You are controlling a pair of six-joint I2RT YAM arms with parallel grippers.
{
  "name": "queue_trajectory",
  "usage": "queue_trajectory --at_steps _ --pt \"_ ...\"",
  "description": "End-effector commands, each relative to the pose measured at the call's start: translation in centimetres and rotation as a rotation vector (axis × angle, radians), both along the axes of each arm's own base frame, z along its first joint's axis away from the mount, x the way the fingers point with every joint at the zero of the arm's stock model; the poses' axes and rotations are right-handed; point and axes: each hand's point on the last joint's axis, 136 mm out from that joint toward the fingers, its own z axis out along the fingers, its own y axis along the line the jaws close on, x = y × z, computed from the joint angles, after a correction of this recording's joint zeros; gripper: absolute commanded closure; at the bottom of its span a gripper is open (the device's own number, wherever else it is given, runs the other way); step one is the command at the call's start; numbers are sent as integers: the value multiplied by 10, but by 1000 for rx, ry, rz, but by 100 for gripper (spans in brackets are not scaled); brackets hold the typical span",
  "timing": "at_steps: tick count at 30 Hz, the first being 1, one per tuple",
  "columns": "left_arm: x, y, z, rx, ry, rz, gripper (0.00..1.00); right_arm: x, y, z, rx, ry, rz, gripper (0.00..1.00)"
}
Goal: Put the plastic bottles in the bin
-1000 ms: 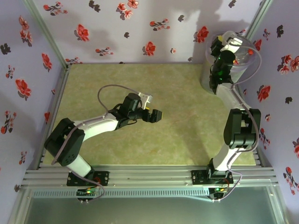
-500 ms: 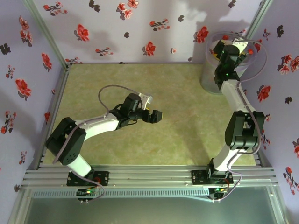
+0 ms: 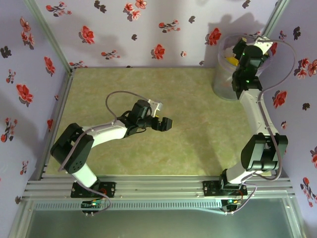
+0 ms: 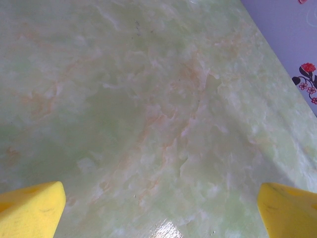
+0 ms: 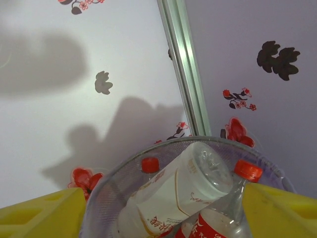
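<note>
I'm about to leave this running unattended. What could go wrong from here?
The bottles appear heaped up to the rim of the bin, so the slanted top bottle could roll out. The right end effector hangs open just above that rim; a careless withdrawal might snag the bin and tip it.

The yellow fingers of the right gripper sit wide apart in the lower corners. Low between them, the translucent bin holds plastic bottles: a white-labelled bottle lying tilted with its base toward the upper right, a red-labelled bottle beside it, and a second red cap to the left. An aluminium post rises above against the floral wallpaper.
</note>
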Motion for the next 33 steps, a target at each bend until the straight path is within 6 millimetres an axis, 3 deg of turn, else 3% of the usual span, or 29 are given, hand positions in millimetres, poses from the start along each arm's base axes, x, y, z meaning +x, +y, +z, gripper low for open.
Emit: queue_trajectory --at_steps 1,7,15,20,25,29,33 --pt "1 2 4 -16 -21 -12 0 -10 2 2 -9 7 -23 24" --pt "2 7 3 -20 -19 2 0 -8 0 -28 10 56 -41 51" --pt "1 11 7 -23 -22 5 0 16 -13 -69 49 127 -54 52" --pt "1 15 10 -25 -28 12 0 14 -12 -64 64 103 -42 51" --pt "5 24 20 -17 -55 33 0 0 -10 -41 42 78 -28 46" --pt "15 48 36 19 -97 97 0 -18 0 -28 19 103 24 36" --pt "27 86 55 59 -124 196 0 -41 14 -36 -21 161 71 29"
